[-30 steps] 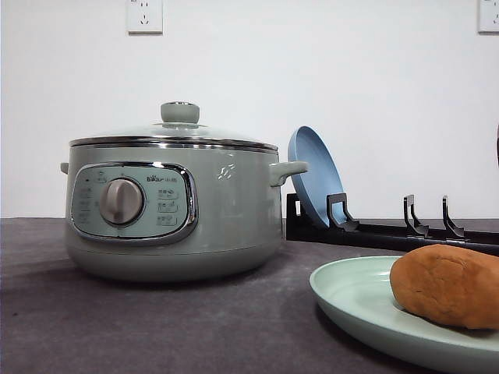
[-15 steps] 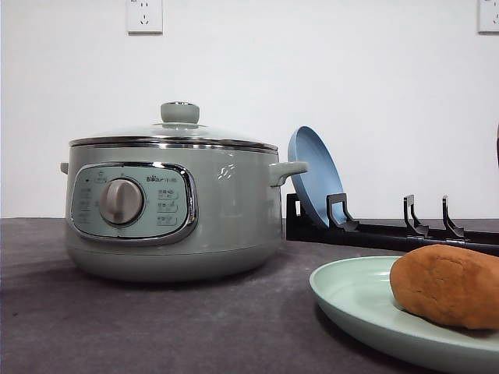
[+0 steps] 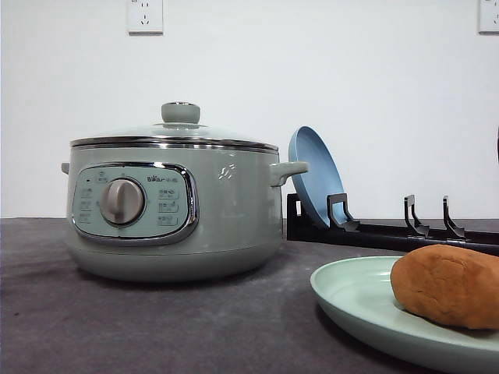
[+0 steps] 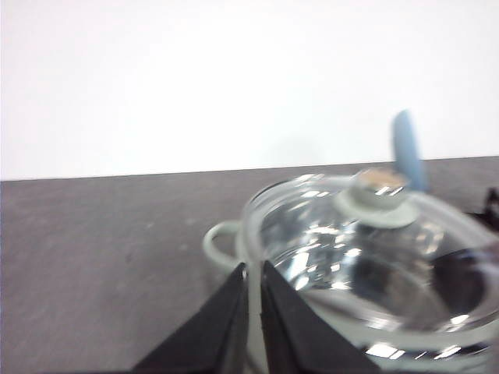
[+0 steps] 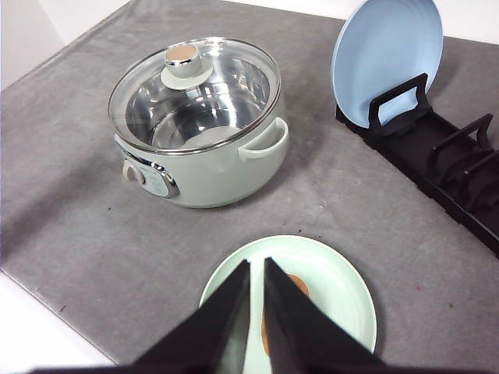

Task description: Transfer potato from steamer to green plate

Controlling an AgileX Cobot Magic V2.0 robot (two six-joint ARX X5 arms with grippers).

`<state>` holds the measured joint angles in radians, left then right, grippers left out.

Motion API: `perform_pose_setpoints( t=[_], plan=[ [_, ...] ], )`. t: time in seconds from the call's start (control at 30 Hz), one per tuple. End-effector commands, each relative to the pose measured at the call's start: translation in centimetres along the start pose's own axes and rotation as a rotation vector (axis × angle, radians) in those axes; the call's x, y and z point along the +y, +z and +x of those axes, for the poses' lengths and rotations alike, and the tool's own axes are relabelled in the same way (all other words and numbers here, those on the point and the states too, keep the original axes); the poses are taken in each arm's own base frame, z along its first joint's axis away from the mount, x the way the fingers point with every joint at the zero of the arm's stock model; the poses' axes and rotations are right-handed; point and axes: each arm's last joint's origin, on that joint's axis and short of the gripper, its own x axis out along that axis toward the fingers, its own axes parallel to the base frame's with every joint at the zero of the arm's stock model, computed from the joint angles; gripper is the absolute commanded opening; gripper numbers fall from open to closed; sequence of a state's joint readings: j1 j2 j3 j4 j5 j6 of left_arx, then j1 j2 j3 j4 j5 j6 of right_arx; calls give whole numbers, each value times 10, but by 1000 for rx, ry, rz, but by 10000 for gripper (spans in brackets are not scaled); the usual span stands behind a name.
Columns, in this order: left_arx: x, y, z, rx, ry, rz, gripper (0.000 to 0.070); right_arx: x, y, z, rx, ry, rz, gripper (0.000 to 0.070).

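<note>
The orange-brown oblong potato [image 3: 448, 287] already lies on the wide pale mint-green plate [image 3: 355, 300], nearest on the grey desk [image 3: 156, 327]. Both jaws are nearly closed and empty; best lift clear without nudging it. Beyond stands the lidded sage-green steamer [image 3: 175, 206].

Round pale-blue plate [image 3: 314, 178] standing tilted in black slotted rack [image 3: 390, 230] on dark grey cloth-covered desk [image 3: 140, 319]; white wall sockets [image 3: 144, 15] above.

In the front view the picture's edges cut off the green plate [image 3: 351, 300] and the potato [image 3: 446, 286] on it. From the right wrist, the right gripper [image 5: 257, 273] hides most of the potato, while the left wrist view is blurred, the steamer [image 4: 374, 273] cropped at its edge.
</note>
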<state>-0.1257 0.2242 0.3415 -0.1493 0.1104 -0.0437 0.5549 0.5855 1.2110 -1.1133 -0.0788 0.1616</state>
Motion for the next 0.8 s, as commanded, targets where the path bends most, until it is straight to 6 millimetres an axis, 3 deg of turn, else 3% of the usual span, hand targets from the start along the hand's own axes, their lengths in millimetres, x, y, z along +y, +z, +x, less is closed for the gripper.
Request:
perform_pose_setpoints(
  t=[0.0,0.23,0.43,0.77],
  plan=[
    [3,-19,2,-7,16,-14,23,1,4,-2,-19,7,-9,20],
    [14,-64,2,-32,160,-84,23,1,4,-2,-19,7,-9,20],
    [18,-84,2,-13,206,-93,24,1,4,-2,-19,7,-9,20],
    [21,-97,1,131,270,-49,24,1,4,-2,-19,7,-9,20]
  ],
)
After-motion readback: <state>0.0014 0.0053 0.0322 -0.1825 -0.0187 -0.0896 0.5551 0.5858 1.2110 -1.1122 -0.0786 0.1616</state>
